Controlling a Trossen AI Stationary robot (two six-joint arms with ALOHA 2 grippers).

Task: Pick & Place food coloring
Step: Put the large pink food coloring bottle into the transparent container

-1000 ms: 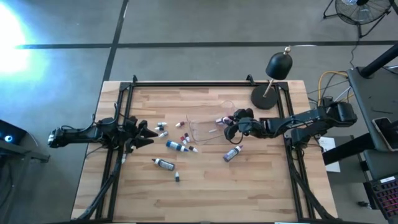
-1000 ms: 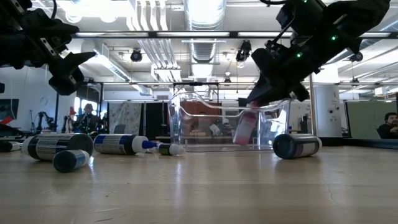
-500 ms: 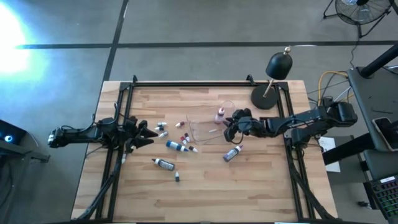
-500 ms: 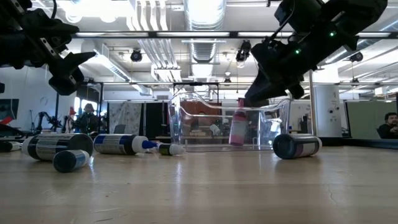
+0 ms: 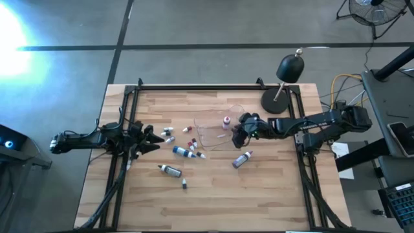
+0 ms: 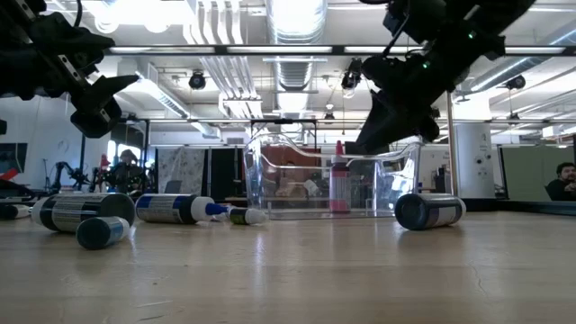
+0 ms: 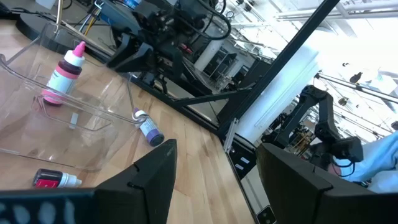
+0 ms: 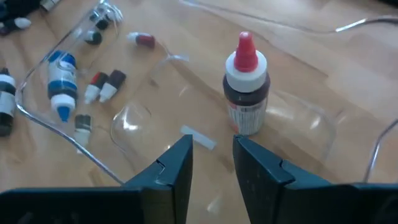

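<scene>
The pink-capped bottle [image 8: 246, 93] now stands upright in the tray [image 5: 208, 136]; the right end effector [image 5: 240, 131], fingers parted and empty, hovers close by.

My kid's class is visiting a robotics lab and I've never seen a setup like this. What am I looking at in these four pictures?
Two dark robot arms work at a wooden table. One picture looks straight down, one looks level across the tabletop, and two come from cameras on the arms' wrists. The left gripper waits at the table's left side, open and empty. The right gripper hovers over a clear plastic tray, its fingers narrowly apart, holding nothing. In the tray stands a pink-capped bottle of food coloring, upright. More small bottles lie scattered on the wood left of the tray, and another bottle lies near the tray's right end. A black lamp stands at the far right corner.
</scene>
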